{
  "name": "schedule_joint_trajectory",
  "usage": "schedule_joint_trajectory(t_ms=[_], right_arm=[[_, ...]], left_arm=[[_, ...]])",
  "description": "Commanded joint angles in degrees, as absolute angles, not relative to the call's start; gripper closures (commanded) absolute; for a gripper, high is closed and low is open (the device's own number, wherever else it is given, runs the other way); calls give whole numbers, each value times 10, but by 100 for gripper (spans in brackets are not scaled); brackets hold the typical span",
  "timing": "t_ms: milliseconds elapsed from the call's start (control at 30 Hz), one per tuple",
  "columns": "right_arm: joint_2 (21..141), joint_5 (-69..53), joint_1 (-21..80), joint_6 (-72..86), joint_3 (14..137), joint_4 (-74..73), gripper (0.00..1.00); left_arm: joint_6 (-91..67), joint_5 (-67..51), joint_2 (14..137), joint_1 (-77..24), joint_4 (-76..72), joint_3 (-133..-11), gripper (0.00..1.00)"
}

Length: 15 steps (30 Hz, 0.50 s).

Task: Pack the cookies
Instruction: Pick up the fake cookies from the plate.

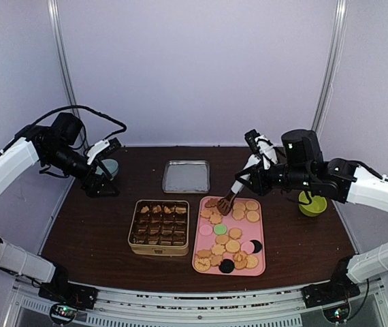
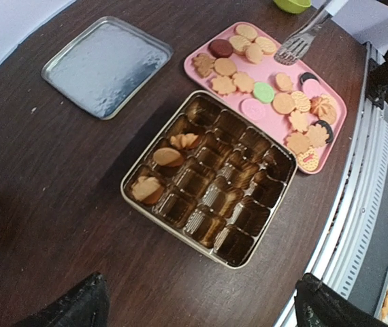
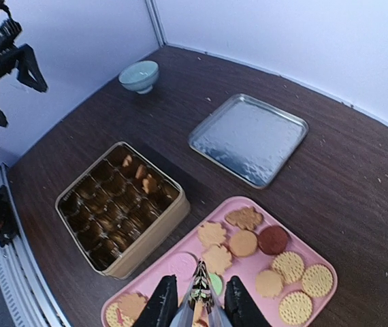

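1. Progress: early. The tin holds only a few cookies, all in the row along its far edge. You can count three for sure in the left wrist view, maybe a fourth. Every other pocket shows bare liner.
2. What's left is the bulk. Approx. two dozen cookies sit on the pink tray, which lies just right of the tin and close beside it. They're tan rounds, flower shapes, a couple of pink, one green and a few dark ones.
3. Right tool: clamped on the slotted spatula, handle pinched between its fingers. The spatula's head hangs over the tray corner nearest the tin's far-right corner, right at a cluster of tan cookies. You can't tell from these views whether the head has one on it.
4. Left tool: jaws spread wide, nothing in them. It sits well left of the tin and beyond its far edge, next to a pale blue bowl — no part in the pick right now.
5. Silver lid lies flat on the surface beyond the tin, apart from it. So closing up isn't done either.
6. Next, as I judge it, you lift one cookie w/ the spatula, carry it left to an empty pocket, release, then repeat — a long way to go.
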State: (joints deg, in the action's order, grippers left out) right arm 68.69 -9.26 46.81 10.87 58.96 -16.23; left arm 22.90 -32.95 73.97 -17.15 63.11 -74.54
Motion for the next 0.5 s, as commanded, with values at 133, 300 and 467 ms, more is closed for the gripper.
schedule_joint_trajectory(t_ms=[133,300,467], right_arm=[[635,15,464,123,515,-156,75],[638,10,464,131,499,-147,73],[649,-17,464,142,487,-131,66]], left_arm=[[249,-318,712,-154,635,-722,2],[248,-313,715,-154,635,-727,2],[251,-300,712,-154,634,-725,2]])
